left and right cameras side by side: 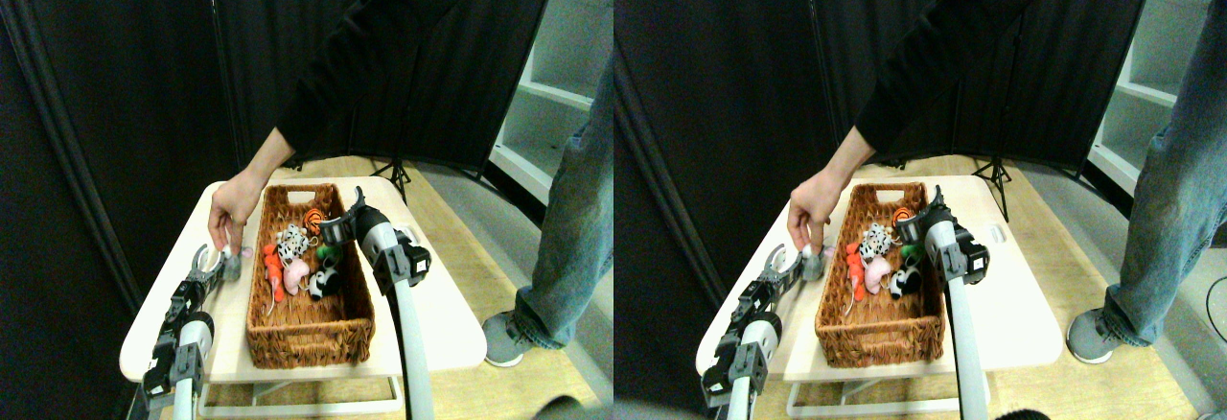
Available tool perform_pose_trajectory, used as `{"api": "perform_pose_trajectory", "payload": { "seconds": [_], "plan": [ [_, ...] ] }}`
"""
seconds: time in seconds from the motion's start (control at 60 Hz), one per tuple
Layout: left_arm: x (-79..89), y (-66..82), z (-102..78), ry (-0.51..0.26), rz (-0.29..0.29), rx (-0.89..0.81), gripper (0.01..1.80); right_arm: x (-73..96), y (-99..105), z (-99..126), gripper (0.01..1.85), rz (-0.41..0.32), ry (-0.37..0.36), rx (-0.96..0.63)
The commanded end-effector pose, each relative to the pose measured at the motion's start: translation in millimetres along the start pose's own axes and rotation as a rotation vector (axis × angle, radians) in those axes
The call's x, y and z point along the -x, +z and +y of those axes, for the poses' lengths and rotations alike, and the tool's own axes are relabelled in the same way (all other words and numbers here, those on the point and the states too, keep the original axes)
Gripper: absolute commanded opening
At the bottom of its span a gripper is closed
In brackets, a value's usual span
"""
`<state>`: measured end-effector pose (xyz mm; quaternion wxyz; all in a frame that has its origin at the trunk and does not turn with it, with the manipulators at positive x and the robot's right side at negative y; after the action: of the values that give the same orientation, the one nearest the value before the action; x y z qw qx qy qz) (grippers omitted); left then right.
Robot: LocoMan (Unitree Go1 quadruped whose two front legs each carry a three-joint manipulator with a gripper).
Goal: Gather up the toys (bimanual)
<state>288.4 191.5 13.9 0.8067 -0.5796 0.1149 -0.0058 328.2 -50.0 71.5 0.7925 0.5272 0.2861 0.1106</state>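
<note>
On the far left, the left pincer (205, 265) is hovering with its jaws spread, and a grey toy (232, 265) is sitting on the desk (431, 324) just to its right, with a person's hand (228, 211) touching it from above. It looks soft and light, so a pinch across the plump middle should hold. Further right, the right pincer (345, 217), jaws apparently spread, is hanging over the basket (312, 336), with the cow (291, 244), pink toy (296, 273) and panda (324, 284) lying just below it.

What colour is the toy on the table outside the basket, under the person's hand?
Grey, with a bit of pink; the toy shows only in the stereo pair view.
</note>
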Motion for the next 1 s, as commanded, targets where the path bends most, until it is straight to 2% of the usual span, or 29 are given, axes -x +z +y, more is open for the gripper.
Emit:
{"api": "perform_pose_trajectory", "payload": {
  "seconds": [0.017,0.167,0.217,0.267,0.283,0.3,0.317,0.333,0.35,0.4,0.417,0.483,0.55,0.6,0.733,0.8,0.867,0.917,1.0],
  "plan": [
    [-5.1,-0.5,-8.3,-0.040,0.007,0.000,0.25,0.1,5,6,1.19,0.002,0.034,-0.076],
    [-6.3,-0.7,-12.5,-0.028,0.015,-0.017,0.34,5.0,17,6,1.28,-0.008,0.030,-0.077],
    [-6.7,-0.6,-13.6,-0.033,0.018,-0.019,0.33,7.2,20,5,1.22,-0.029,0.031,-0.076],
    [-6.9,-0.3,-15.1,-0.033,0.015,-0.025,0.35,9.0,23,3,1.00,-0.061,0.031,-0.093],
    [-6.7,-0.4,-16.0,-0.033,0.013,-0.027,0.35,9.9,25,2,0.77,-0.087,0.033,-0.089],
    [-6.7,-0.4,-16.5,-0.033,0.013,-0.029,0.35,10.4,25,1,0.66,-0.102,0.034,-0.086],
    [-6.8,-0.4,-17.3,-0.038,0.015,-0.036,0.36,11.3,26,0,0.47,-0.134,0.035,-0.084],
    [-6.8,-0.4,-17.3,-0.038,0.015,-0.036,0.36,11.3,26,0,0.47,-0.134,0.035,-0.084],
    [-7.0,-0.3,-18.2,-0.041,0.019,-0.042,0.37,12.0,28,-1,0.32,-0.157,0.038,-0.094],
    [-8.4,-0.1,-21.1,-0.050,0.039,-0.044,0.40,12.5,31,-5,0.04,-0.205,0.069,-0.088],
    [-8.5,-0.3,-21.9,-0.050,0.039,-0.046,0.41,12.9,32,-6,0.01,-0.220,0.070,-0.079],
    [-10.0,-1.6,-29.1,-0.052,0.054,-0.063,0.43,15.2,39,-10,0.01,-0.263,0.085,-0.046],
    [-11.8,-2.2,-34.0,-0.050,0.069,-0.067,0.45,16.7,45,-13,0.01,-0.301,0.069,-0.100],
    [-14.0,-2.8,-38.2,-0.050,0.081,-0.080,0.47,18.9,53,-17,0.01,-0.310,0.076,-0.032],
    [-21.0,-6.3,-46.5,-0.036,0.112,-0.090,0.62,23.9,65,-29,0.01,-0.350,0.069,-0.020],
    [-24.0,-9.7,-50.8,-0.036,0.119,-0.085,0.69,25.0,69,-36,0.01,-0.385,0.035,-0.060],
    [-25.6,-12.7,-53.5,-0.035,0.124,-0.083,0.71,25.0,70,-39,0.01,-0.383,0.039,-0.042],
    [-28.1,-14.3,-53.1,-0.034,0.127,-0.073,0.71,24.3,70,-41,0.01,-0.380,0.042,-0.124],
    [-30.1,-17.0,-49.9,-0.024,0.127,-0.061,0.73,23.6,71,-42,0.01,-0.380,0.047,-0.126]
  ]
}}
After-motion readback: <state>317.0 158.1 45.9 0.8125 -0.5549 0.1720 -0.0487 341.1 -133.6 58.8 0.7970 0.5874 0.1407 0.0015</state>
